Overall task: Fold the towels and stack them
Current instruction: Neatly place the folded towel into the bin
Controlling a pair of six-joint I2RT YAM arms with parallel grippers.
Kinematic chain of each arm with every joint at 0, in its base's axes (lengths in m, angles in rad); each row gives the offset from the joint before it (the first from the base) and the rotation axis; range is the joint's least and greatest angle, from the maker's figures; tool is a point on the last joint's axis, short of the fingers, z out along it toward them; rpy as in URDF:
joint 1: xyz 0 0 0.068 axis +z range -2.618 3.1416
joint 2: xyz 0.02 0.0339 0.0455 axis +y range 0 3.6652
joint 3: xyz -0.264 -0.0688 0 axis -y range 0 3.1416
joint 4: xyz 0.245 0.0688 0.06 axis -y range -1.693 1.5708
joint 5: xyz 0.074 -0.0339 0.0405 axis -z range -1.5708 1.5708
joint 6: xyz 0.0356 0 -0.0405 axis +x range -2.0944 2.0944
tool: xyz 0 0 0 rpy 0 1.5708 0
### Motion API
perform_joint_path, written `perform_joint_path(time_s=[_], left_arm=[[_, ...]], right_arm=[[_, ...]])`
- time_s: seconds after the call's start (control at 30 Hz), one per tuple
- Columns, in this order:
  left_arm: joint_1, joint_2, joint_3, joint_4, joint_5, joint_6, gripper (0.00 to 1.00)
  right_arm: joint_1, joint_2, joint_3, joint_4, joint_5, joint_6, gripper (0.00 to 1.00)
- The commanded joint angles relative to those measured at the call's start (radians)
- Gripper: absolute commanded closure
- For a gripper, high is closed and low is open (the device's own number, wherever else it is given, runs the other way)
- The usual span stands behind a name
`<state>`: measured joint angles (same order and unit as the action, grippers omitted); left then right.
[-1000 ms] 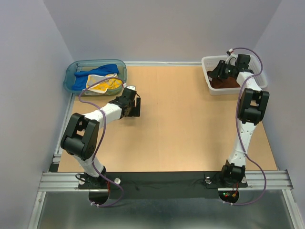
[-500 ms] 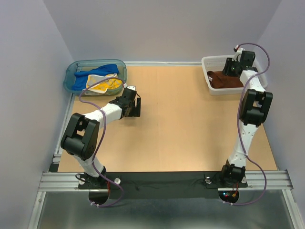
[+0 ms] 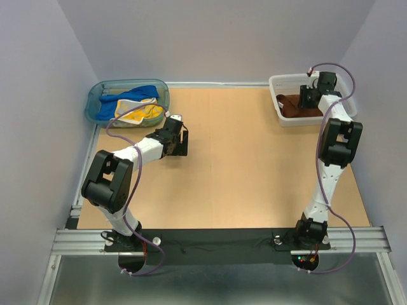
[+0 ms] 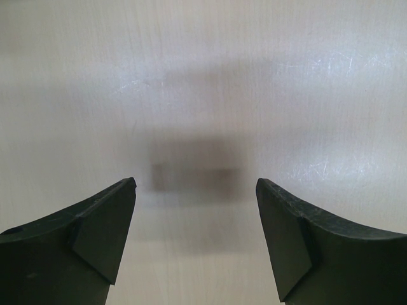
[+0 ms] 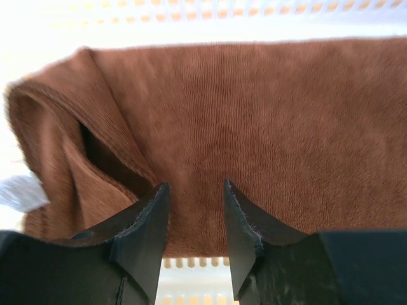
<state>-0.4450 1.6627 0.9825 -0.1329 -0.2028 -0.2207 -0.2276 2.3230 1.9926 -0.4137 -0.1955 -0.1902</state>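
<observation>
A tan wooden worktop [image 3: 254, 165] boxed in by pale lavender walls [image 3: 216, 38] lies before you, with your two arms rising from its near edge. At the far left corner sits a teal tub [image 3: 95, 95] that holds the bright blue towel [image 3: 137, 94] bunched toward the back and the yellow patterned towel [image 3: 141, 114] crumpled just in front of it, the two touching. Your left claw [image 3: 182, 141] hangs over bare wood near the tub's right end, apart from it, its jaws spread wide with nothing between them; its wrist camera shows only the board and a soft dark shadow. At the far right corner a white basket [image 3: 276, 82] holds the rust-brown towel [image 3: 294, 107], folded flat with a loose fold along one edge. Your right claw [image 3: 305, 98] points down into the basket directly over that towel, its jaws parted by a narrow gap with no cloth pinched between them; you cannot tell whether the fingertips [image 5: 152, 203] touch the fabric.
</observation>
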Motion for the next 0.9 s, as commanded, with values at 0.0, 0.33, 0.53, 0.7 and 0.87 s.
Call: perform_joint_path(time_s=[0.0,0.33,0.53,0.7,0.87], left_arm=[[-0.012,0.0,0.041,-0.008,-0.015,0.014,0.12],[-0.02,0.003,0.042,-0.008,-0.026,0.018,0.12],[-0.023,0.0,0.042,-0.01,-0.027,0.02,0.12],[-0.024,-0.001,0.044,-0.011,-0.027,0.021,0.12],[-0.027,-0.001,0.044,-0.013,-0.029,0.023,0.13]], right_arm=[[0.013,0.035,0.032,-0.059,0.031,-0.075,0.55],[0.034,0.049,0.046,-0.08,-0.091,-0.074,0.55],[0.036,0.042,0.063,-0.079,-0.202,-0.057,0.55],[0.04,0.049,0.081,-0.079,-0.232,-0.046,0.55],[0.04,0.044,0.094,-0.079,-0.229,-0.037,0.52]])
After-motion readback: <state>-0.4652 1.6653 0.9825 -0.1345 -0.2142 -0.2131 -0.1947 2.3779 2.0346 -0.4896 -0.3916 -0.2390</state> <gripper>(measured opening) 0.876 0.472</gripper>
